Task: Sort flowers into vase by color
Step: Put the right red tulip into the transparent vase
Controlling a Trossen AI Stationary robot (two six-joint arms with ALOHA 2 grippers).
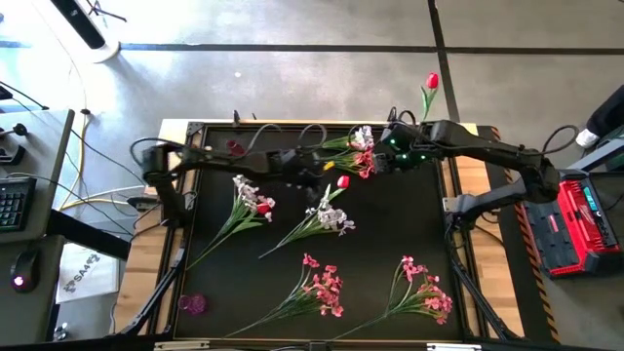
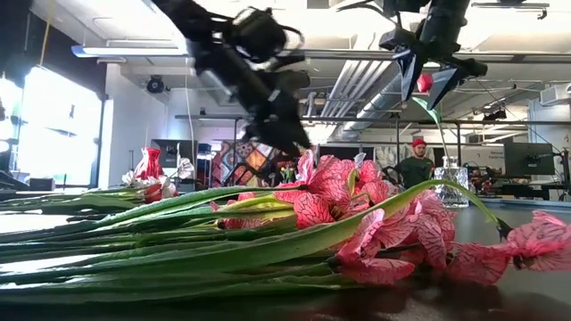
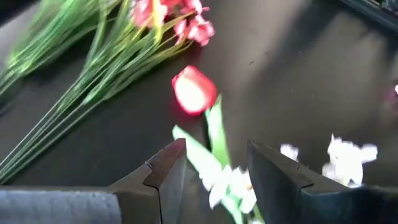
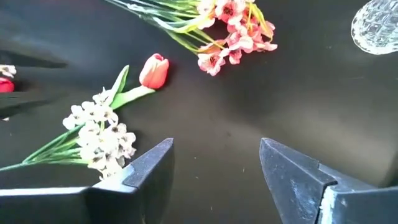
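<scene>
One red tulip (image 3: 194,91) beyond left fingers (image 3: 168,171)

Little legible text is seen; a white sheet (image 1: 82,274) lying on the floor left of the table carries a dark printed word, but its letters cannot be made out; no label, brand or number is readable on the red case (image 1: 577,222) at the right.

Motion is blurring the left arm (image 2: 250,76) across the low view, while pink sprays (image 2: 375,223) lying nearest that camera are hiding most of the table beyond. A glass vase (image 4: 376,25) is being cut off, possibly half, at the right wrist view's edge.
</scene>
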